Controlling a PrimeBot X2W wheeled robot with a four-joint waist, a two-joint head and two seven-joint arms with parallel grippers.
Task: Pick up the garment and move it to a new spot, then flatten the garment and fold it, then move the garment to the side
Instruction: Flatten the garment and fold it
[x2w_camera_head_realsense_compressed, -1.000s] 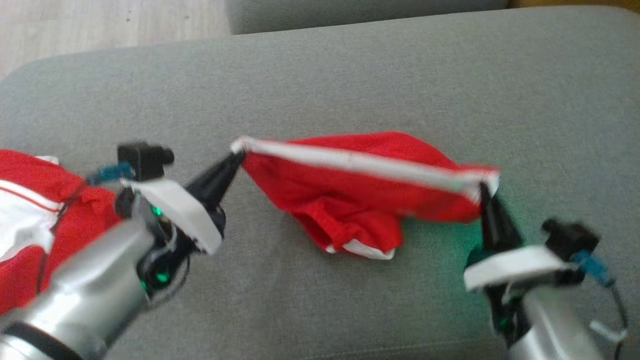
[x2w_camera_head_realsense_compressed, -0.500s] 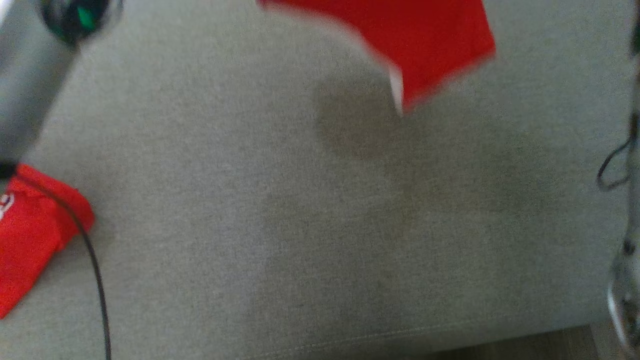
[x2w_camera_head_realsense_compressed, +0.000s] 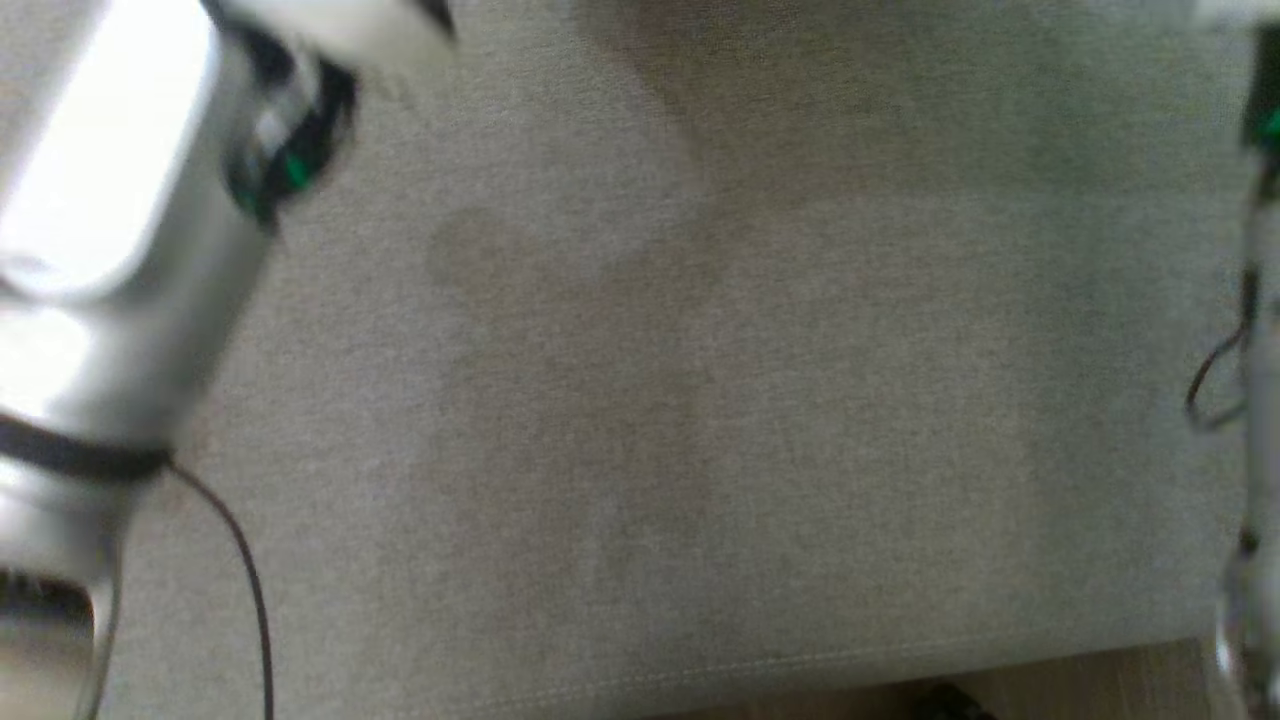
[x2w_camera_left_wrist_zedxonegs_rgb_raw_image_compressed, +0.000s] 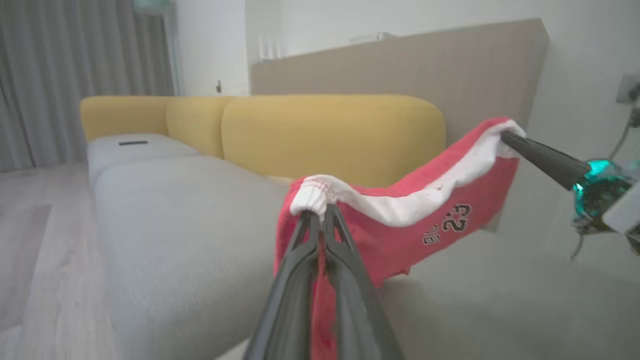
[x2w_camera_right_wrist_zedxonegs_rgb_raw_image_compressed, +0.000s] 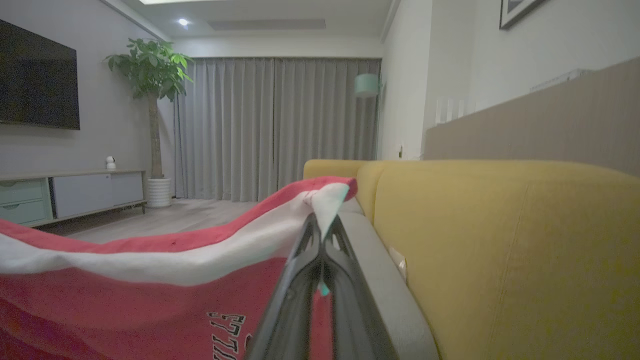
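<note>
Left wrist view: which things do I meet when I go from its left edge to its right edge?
Curtain → left gripper, shut on the waistband → the number on the garment → right gripper, shut on the waistband's other end.

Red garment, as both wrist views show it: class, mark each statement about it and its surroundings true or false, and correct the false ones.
1. The left gripper is shut on the white band of the garment. True.
2. The right gripper is open and empty. False: the right gripper is shut on the band's other end.
3. The garment lies flat on the seat. False: it hangs stretched between the two grippers, not flat on the grey seat.
4. The sofa backrest is yellow. True.
</note>
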